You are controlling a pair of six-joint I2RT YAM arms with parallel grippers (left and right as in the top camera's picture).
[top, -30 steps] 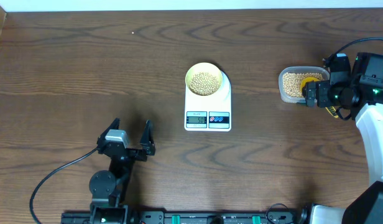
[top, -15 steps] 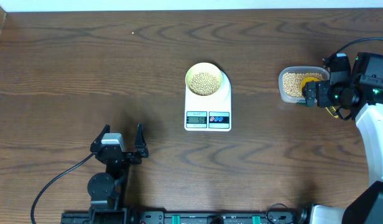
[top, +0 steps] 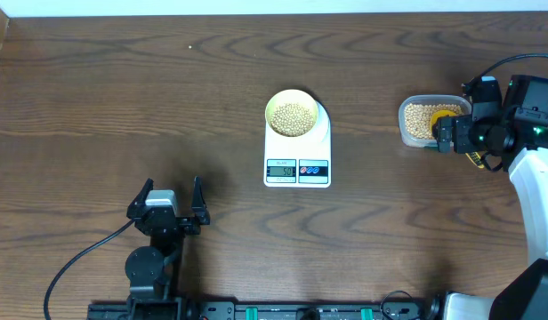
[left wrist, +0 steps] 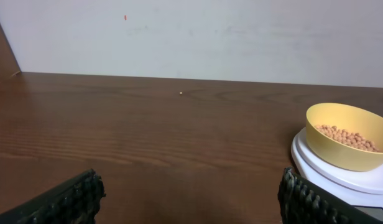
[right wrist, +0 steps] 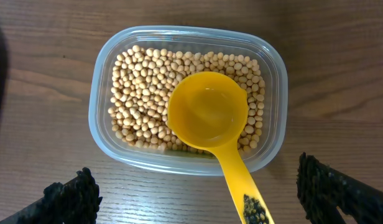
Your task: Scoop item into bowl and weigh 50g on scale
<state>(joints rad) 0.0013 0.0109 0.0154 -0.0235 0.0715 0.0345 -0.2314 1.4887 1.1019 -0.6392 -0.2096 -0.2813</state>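
The left gripper [top: 173,188] has drawn back toward the near left of the table [top: 96,98] and turned to face straight away. Its jaws stand wide apart with nothing between them. From above, the bowl [top: 296,116] sits on the far end of the scale [top: 297,153] and holds a layer of beans [top: 293,118]. The digits on the display [top: 281,170] are too small to read. The left wrist view adds the bowl's side profile on the white platform. At the right, the right gripper [top: 443,132] hovers over the tub [right wrist: 99,74]. Only the right wrist view shows its jaws spread wide, clear of the scoop [right wrist: 207,112], which lies empty on the tub's beans.
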